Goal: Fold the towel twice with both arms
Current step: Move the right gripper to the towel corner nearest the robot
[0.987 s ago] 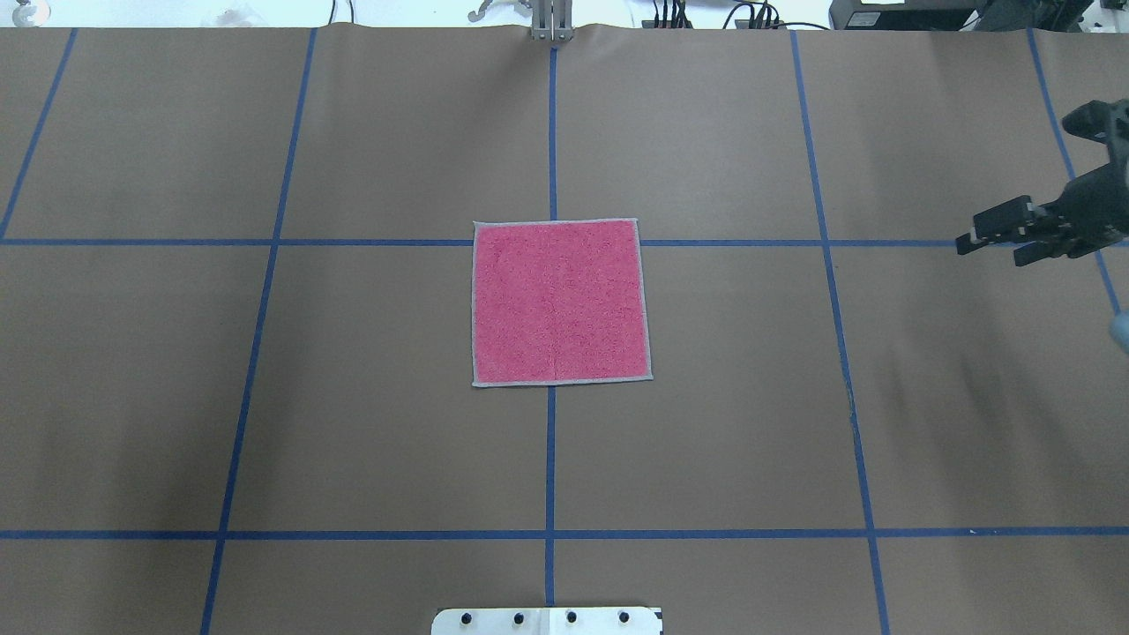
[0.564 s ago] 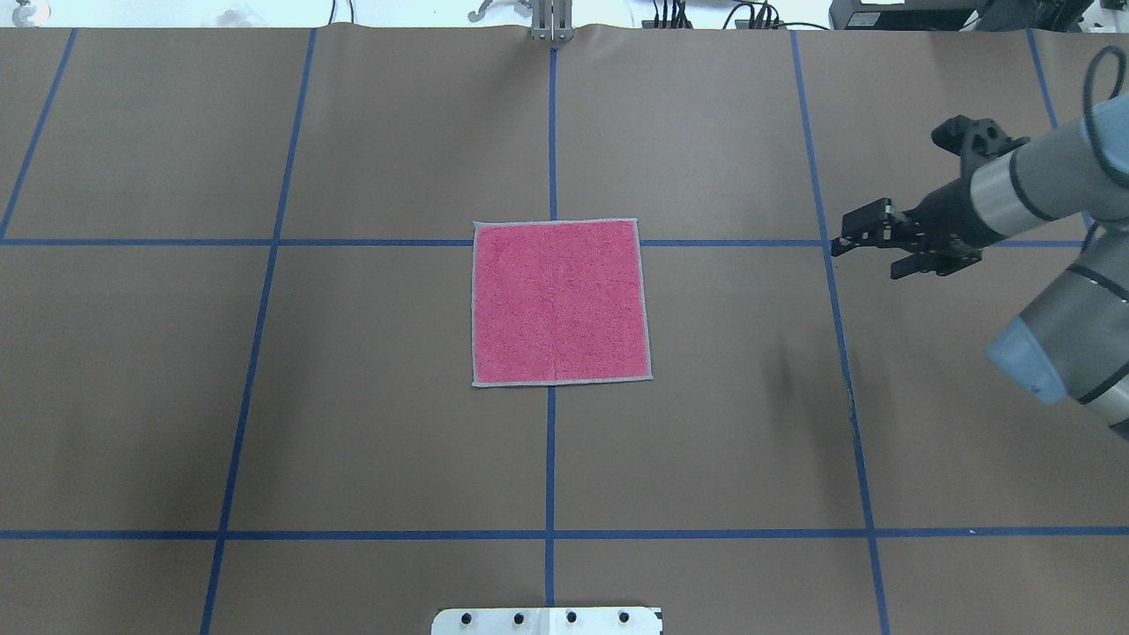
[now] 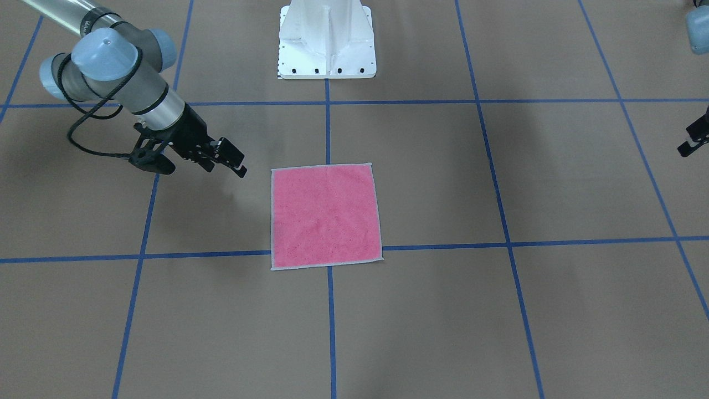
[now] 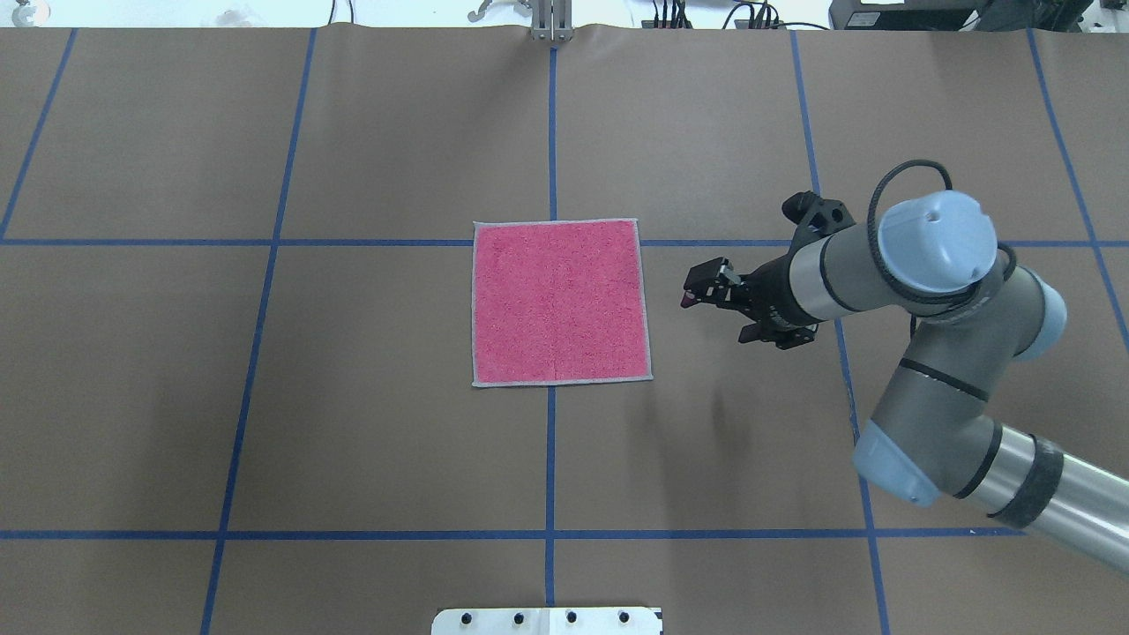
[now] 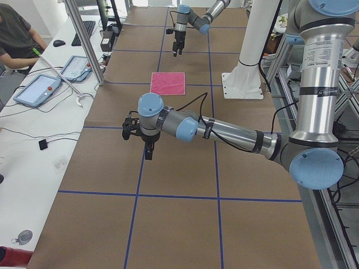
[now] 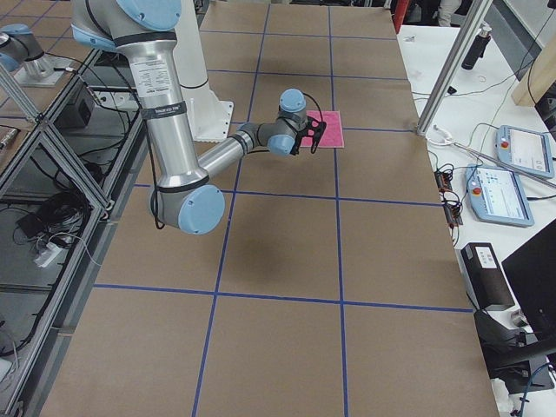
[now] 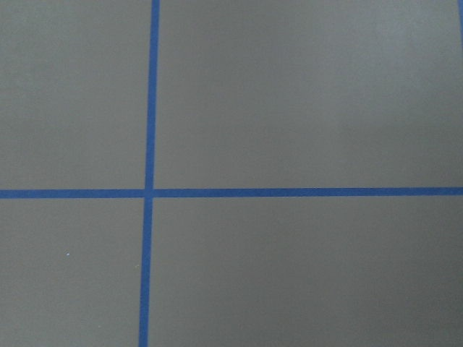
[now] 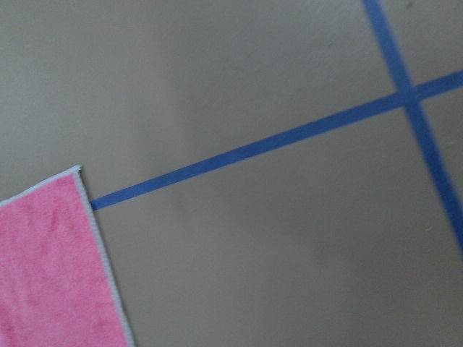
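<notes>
The towel lies flat at the table's centre, pink face up with a pale grey edge; it also shows in the front-facing view. My right gripper hovers just right of the towel's right edge, open and empty; in the front-facing view it is left of the towel. The right wrist view shows one towel corner. My left gripper is far off to the side, cut by the frame edge, and empty, though I cannot tell whether it is open. It also shows in the left-side view, over bare paper.
Brown paper with blue tape grid lines covers the table. The white pedestal base stands on the robot's side. Tablets and cables lie along the operators' edge, where a person sits.
My right arm has swung in from the table's right edge toward the towel, and its gripper is now close beside the towel's right edge. The towel has not moved.
</notes>
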Controlling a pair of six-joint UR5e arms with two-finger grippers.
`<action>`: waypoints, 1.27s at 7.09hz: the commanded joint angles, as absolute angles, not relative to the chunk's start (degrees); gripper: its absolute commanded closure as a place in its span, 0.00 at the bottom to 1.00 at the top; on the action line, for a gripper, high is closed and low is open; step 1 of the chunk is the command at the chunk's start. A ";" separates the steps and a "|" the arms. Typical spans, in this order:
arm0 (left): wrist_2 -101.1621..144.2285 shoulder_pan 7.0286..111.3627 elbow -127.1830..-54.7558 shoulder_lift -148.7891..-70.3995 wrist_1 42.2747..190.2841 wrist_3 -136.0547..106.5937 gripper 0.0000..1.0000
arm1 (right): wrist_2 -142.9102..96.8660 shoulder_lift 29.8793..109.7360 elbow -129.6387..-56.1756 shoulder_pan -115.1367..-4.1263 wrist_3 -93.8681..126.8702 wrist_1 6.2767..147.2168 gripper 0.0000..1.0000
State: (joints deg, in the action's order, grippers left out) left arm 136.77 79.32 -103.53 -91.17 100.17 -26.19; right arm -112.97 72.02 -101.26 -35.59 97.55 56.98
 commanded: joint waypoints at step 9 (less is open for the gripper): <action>141.77 75.67 -102.48 -92.20 102.92 -32.96 0.00 | -103.80 63.19 -96.68 -27.33 109.15 70.66 0.49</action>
State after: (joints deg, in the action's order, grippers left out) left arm 141.72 75.60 -102.40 -92.26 102.89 -32.89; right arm -103.81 62.99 -97.05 -27.33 108.71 70.64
